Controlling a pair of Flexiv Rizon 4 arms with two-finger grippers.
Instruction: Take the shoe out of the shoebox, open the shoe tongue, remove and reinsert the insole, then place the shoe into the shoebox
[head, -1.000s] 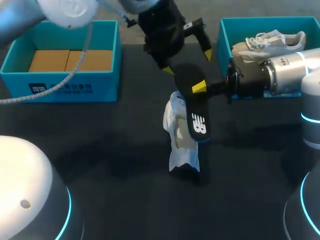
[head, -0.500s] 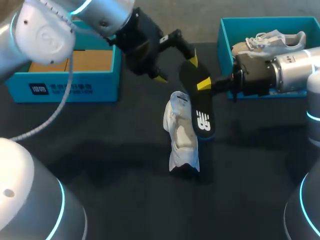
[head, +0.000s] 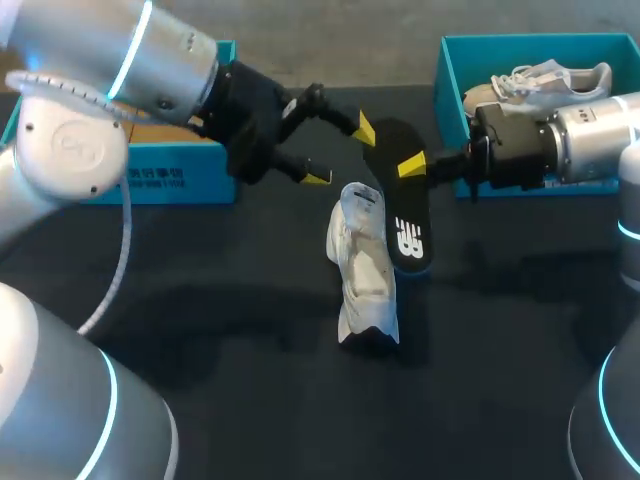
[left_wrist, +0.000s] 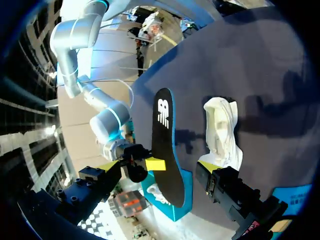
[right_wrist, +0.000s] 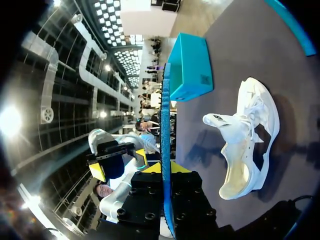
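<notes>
Right gripper (head: 412, 166) clamped on insole (head: 402, 225) far end; insole hung lengthwise, far-to-near, just right of shoe (head: 362, 265), parallel to it. Left gripper (head: 342, 153), jaws apart, empty, far-left of shoe.

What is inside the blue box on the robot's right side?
A white lace-up sneaker lies inside the teal cardboard shoebox, toward its far wall. The silver and black right arm covers the near part, so anything else in there cannot be seen.
</notes>
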